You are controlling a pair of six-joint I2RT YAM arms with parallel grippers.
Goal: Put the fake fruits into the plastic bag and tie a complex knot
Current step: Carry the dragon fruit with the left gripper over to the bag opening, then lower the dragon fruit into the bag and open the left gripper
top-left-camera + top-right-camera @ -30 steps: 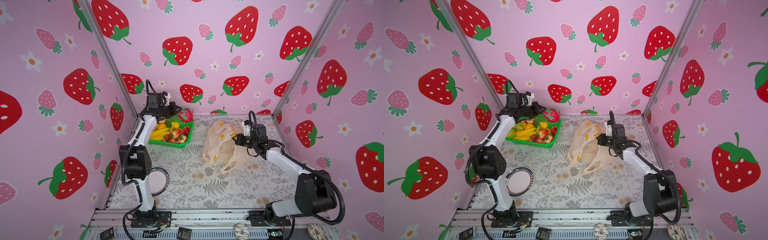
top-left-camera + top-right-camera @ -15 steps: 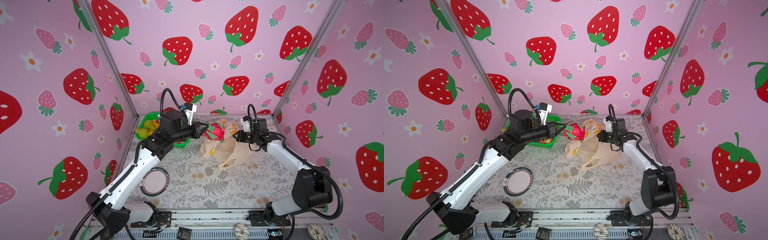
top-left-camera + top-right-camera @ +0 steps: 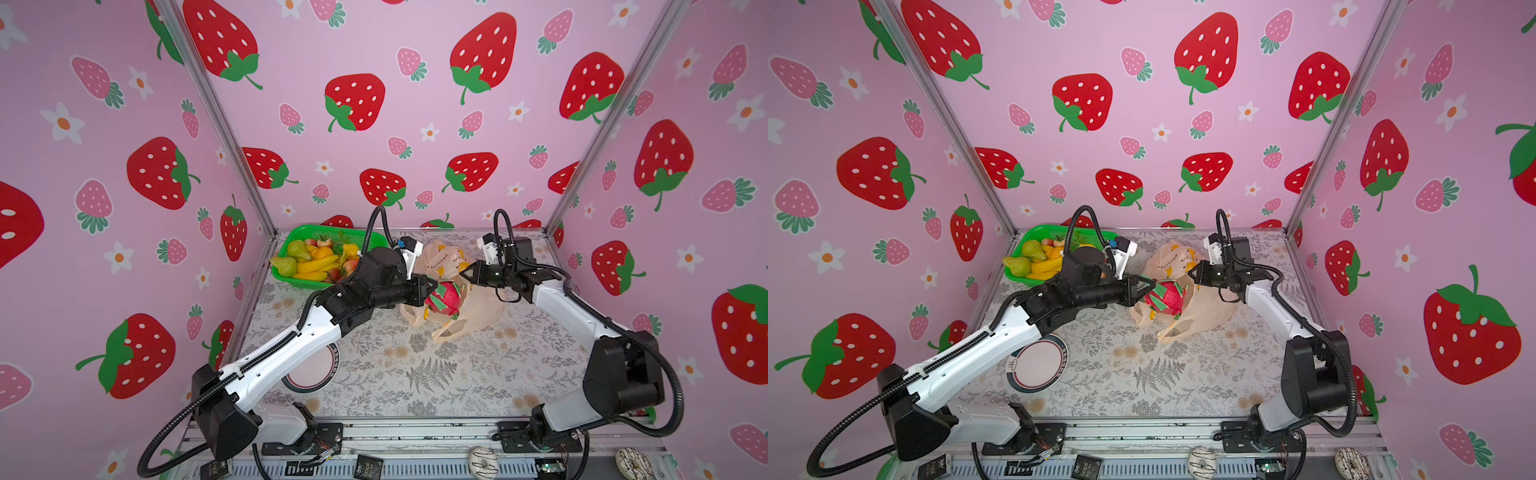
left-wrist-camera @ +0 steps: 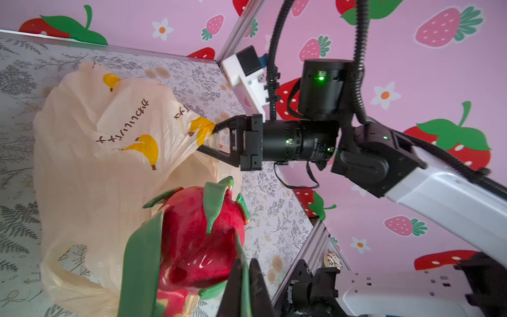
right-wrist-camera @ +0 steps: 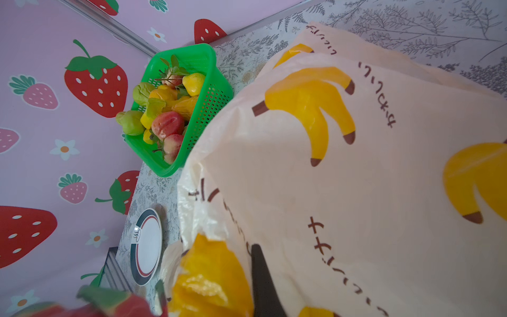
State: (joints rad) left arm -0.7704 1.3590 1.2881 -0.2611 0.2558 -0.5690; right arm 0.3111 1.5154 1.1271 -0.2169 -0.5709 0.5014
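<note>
You are holding the dragon fruit (image 3: 444, 300) at the mouth of the plastic bag (image 3: 482, 309), having just carried it over from the green basket (image 3: 332, 231). Your left gripper (image 3: 433, 286) is clamping one of its green scales. Just ahead, your right gripper (image 3: 465, 273) is pinching the bag's rim up. The opening is looking tight, with the green basket of fruit lying behind your left hand.

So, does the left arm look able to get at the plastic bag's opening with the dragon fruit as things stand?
Probably yes: the right gripper holds up the rim of the plastic bag, and the dragon fruit in the left gripper hangs at that opening, nothing between them.
</note>
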